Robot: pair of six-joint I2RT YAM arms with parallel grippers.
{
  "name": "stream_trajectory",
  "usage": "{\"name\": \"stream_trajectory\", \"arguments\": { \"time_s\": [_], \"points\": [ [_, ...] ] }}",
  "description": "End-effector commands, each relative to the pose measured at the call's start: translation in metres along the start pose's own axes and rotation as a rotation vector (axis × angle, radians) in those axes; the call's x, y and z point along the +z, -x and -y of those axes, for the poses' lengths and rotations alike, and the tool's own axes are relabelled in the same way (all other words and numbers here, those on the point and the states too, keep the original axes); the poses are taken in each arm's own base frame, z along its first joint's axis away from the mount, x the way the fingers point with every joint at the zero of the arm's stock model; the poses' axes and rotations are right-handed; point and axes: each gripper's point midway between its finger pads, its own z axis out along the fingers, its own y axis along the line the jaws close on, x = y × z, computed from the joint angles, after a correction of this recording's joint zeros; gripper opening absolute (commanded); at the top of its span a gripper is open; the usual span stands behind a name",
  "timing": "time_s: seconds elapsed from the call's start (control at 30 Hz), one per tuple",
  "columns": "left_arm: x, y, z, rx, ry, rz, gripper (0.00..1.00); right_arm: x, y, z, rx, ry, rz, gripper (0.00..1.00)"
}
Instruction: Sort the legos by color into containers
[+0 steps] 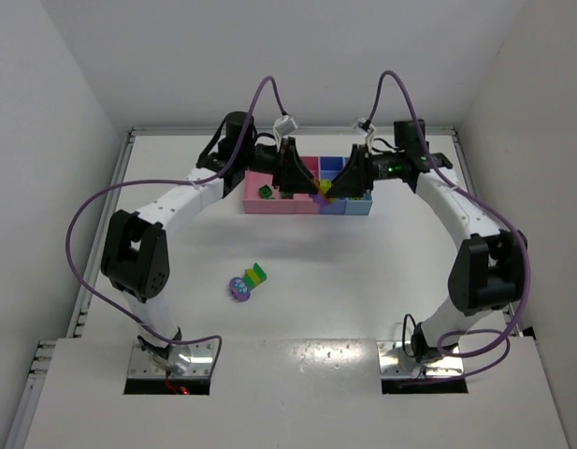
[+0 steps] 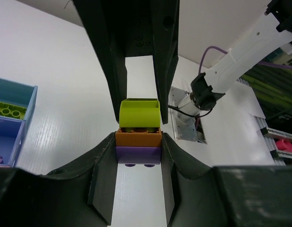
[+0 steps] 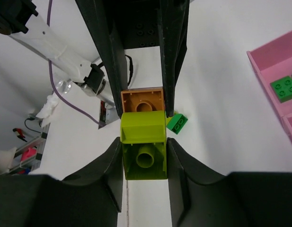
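Above the tray [image 1: 269, 207], held in mid-air, is the joined strip [image 2: 138, 135]: lime brick [image 3: 142, 142] on orange brick [image 2: 138, 138] on purple brick [image 2: 138, 154]. Left hand [image 2: 138, 142] pinches the orange-purple end and right hand [image 3: 144, 146] grips the lime end. I read it as a pull-apart not yet done. Already sorted: dark green brick [image 3: 284, 88] in a pink compartment, lime bricks [image 2: 6, 109] in the light blue one. Left: this strip's three pieces, plus the round purple piece [image 1: 239, 288] and green-yellow bricks [image 1: 256, 273] just beside it on the surface [image 1: 382, 281]. I'd guess roughly halfway.
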Motion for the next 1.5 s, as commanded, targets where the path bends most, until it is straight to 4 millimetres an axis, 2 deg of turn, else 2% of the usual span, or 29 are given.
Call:
{"name": "stream_trajectory", "arguments": {
  "time_s": [0.0,0.03,0.17,0.23,0.33,0.4,0.43,0.5,0.53,0.63,0.67,0.77,0.8,0.83,1.0,1.03,1.1,1.13,1.23,1.4,1.43,1.47],
  "points": [
    [0.005,0.014,0.008,0.065,-0.024,0.014,0.0,-0.002,0.013,-0.017,-0.096,0.027,0.015,0.29],
    [0.005,0.01,0.007,0.055,-0.023,0.011,0.0,-0.002,0.013,-0.017,-0.096,0.027,0.015,0.21],
    [0.003,-0.005,0.007,0.019,-0.009,0.0,0.0,-0.012,0.019,-0.006,-0.102,-0.011,0.034,0.1],
    [0.001,-0.013,0.008,0.011,0.001,-0.004,0.0,-0.029,0.038,0.001,-0.126,-0.052,0.075,0.07],
    [0.005,-0.033,0.012,0.0,0.013,-0.022,0.0,-0.057,0.057,0.022,-0.111,-0.121,0.136,0.07],
    [0.005,-0.034,0.015,0.025,0.028,-0.021,0.0,-0.078,0.065,0.04,-0.097,-0.192,0.165,0.07],
    [0.005,-0.039,0.013,0.014,0.039,-0.023,0.0,-0.084,0.057,0.058,-0.067,-0.225,0.164,0.07],
    [0.005,-0.037,0.006,0.014,0.075,-0.016,0.0,-0.099,0.054,0.086,-0.051,-0.329,0.162,0.07],
    [0.004,-0.034,0.006,0.023,0.093,-0.009,0.0,-0.106,0.037,0.112,-0.016,-0.411,0.128,0.07],
    [0.003,-0.024,-0.008,0.043,0.175,0.018,0.0,-0.116,0.029,0.145,-0.022,-0.561,0.077,0.07],
    [0.003,-0.018,-0.011,0.061,0.195,0.032,0.0,-0.112,0.023,0.156,-0.008,-0.577,0.055,0.07],
    [0.001,-0.005,-0.024,0.063,0.281,0.074,0.0,-0.111,0.018,0.179,0.005,-0.658,0.019,0.06],
    [-0.001,-0.003,-0.03,0.047,0.319,0.086,0.0,-0.113,0.007,0.191,0.032,-0.679,0.004,0.06],
    [-0.001,0.003,-0.031,0.05,0.334,0.103,0.0,-0.111,0.01,0.198,0.023,-0.707,-0.008,0.06],
    [-0.004,0.01,-0.038,0.072,0.379,0.108,0.0,-0.112,0.003,0.227,0.038,-0.756,-0.031,0.09],
    [-0.005,0.01,-0.04,0.072,0.392,0.111,0.0,-0.113,0.009,0.231,0.015,-0.757,-0.03,0.14],
    [-0.006,0.01,-0.041,0.071,0.404,0.104,0.0,-0.108,-0.002,0.239,0.038,-0.756,-0.062,0.26],
    [-0.006,0.01,-0.041,0.071,0.404,0.104,0.0,-0.109,-0.002,0.243,0.037,-0.768,-0.065,0.37],
    [-0.007,0.01,-0.048,0.072,0.429,0.103,0.0,-0.103,-0.008,0.244,0.053,-0.757,-0.079,0.53],
    [-0.006,0.007,-0.055,0.056,0.444,0.095,0.0,-0.1,-0.007,0.241,0.052,-0.727,-0.071,0.63],
    [-0.006,0.014,-0.053,0.065,0.44,0.111,0.0,-0.098,-0.007,0.239,0.051,-0.713,-0.068,0.65],
    [-0.011,0.019,-0.057,0.032,0.456,0.137,0.0,-0.094,0.006,0.226,0.018,-0.67,-0.042,0.69]
  ]
}}
